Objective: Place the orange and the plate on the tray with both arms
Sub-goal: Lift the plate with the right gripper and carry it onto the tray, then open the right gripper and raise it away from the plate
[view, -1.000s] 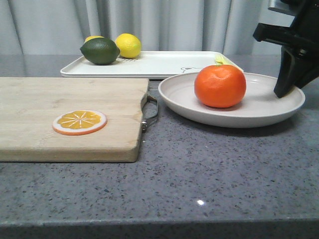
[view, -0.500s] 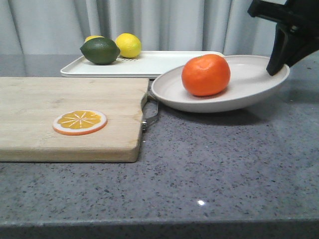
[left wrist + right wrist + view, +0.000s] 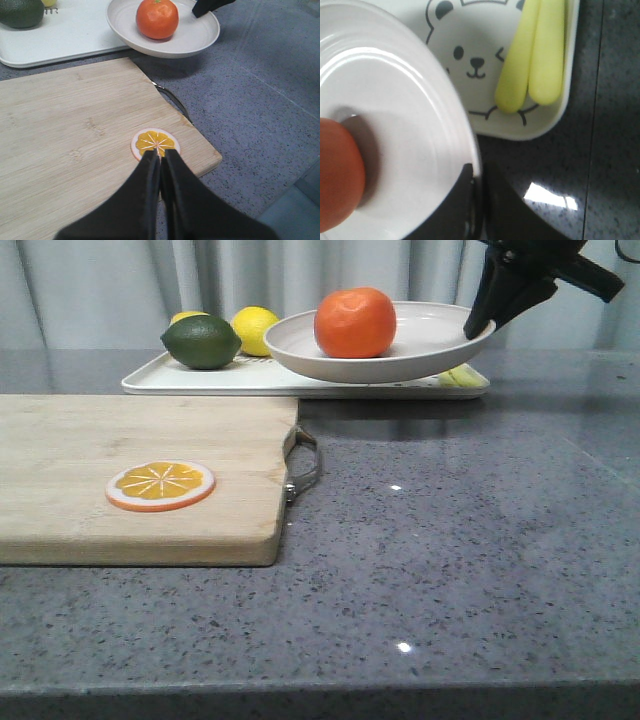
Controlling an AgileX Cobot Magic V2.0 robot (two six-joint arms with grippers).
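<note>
My right gripper (image 3: 480, 322) is shut on the right rim of the off-white plate (image 3: 420, 355) and holds it in the air above the white tray (image 3: 200, 380). The orange (image 3: 355, 322) sits in the plate. In the right wrist view the plate (image 3: 400, 125) fills the left, the orange (image 3: 337, 175) is at its edge, and the tray's bear drawing (image 3: 475, 65) lies beneath; my right gripper (image 3: 479, 175) pinches the rim. My left gripper (image 3: 160, 156) is shut and empty above the wooden board, and the plate (image 3: 200, 37) with the orange (image 3: 157, 18) shows beyond it.
A wooden cutting board (image 3: 100, 510) with an orange slice disc (image 3: 160, 485) lies at the left front. A green lime (image 3: 201, 342) and yellow lemons (image 3: 255, 330) sit on the tray's left end. Two yellow sticks (image 3: 532, 55) lie on its right end.
My right gripper has lifted the plate with the orange off the counter and carried it back and left, to above the tray. The left arm has not visibly moved.
</note>
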